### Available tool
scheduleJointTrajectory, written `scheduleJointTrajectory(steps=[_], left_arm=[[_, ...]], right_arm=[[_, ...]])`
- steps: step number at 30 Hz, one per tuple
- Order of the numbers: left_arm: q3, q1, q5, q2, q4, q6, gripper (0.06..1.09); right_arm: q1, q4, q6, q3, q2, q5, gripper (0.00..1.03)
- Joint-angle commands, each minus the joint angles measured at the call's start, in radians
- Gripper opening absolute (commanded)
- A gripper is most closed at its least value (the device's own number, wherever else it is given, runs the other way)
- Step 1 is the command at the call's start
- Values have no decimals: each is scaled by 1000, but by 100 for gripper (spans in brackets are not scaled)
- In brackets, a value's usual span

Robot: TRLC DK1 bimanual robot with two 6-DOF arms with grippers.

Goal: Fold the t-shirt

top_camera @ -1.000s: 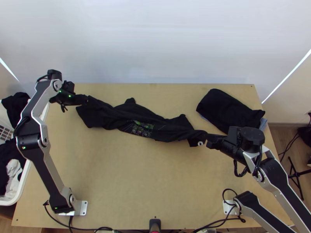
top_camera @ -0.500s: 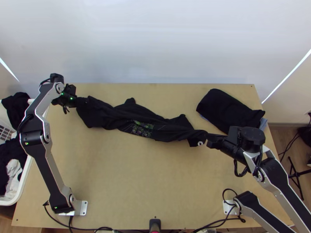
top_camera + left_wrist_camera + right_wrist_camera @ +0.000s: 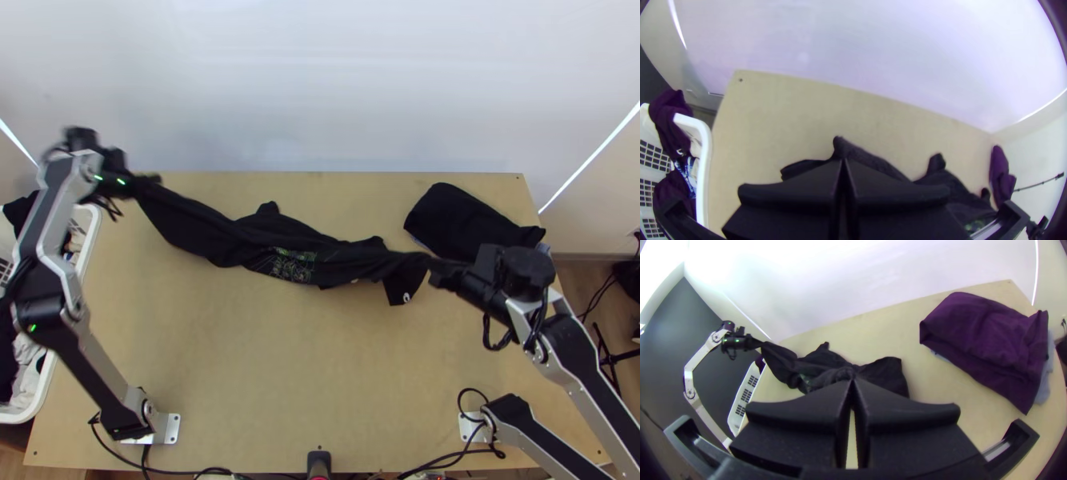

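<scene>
White and slotted, one laundry basket (image 3: 95,236) stands at the table's left side, with one dark garment (image 3: 669,115) slung over its rim and more clothes heaped inside, too tangled for me to count.

Next along come two arms' worth of grippers, one at each end of a single black t-shirt (image 3: 220,244). Near the far left corner, the left gripper (image 3: 154,179) has its two fingers (image 3: 791,191) closed, tips together, with the shirt's left end pinched between them and raised off the table (image 3: 264,376).

From there the shirt runs slantwise across the far half of the table to the right gripper, bunched and twisted into a long, narrow band. I can make out one green print (image 3: 294,264) around its middle. A loose flap hangs near the right end, with a small white mark (image 3: 406,298) on it.

The right gripper (image 3: 432,262) is closed too, its two fingers (image 3: 795,418) meeting at the tips on that end of the cloth. I can't tell which part of the shirt either one has.

Beyond it, toward the far right corner, one dark folded cloth (image 3: 468,228) lies over light blue cloth (image 3: 1044,389), near the right gripper but apart from the shirt.
</scene>
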Motion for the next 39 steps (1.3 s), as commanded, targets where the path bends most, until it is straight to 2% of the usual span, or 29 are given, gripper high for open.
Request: scheduleJointTrajectory(steps=[1,9,11,16,20,23,26,29,34,39], left_arm=[[76,63,1,-209,16,-233,9],[216,178,-25,-225,50,-504,9],[241,178,-53,-232,50,-507,9],[248,172,-55,-332,60,-493,9],[239,166,-51,-438,65,-498,9],[184,166,-44,-533,65,-490,9],[73,166,-27,-633,65,-484,9],[-83,155,-12,-730,77,-455,9],[-491,0,-19,-881,77,-291,9],[-821,-118,-68,-934,46,-148,9]], right_arm=[[-96,26,16,148,95,11,3],[-185,13,71,587,416,74,3],[-189,-34,72,753,511,103,3],[-178,-158,69,1182,703,144,3],[-142,-177,60,1343,721,151,3],[-91,-195,39,1280,626,141,3],[-48,-197,6,1099,477,135,3],[-27,-197,13,874,339,132,3],[-2,-195,25,498,152,129,3],[-1,-195,52,259,58,101,3]])
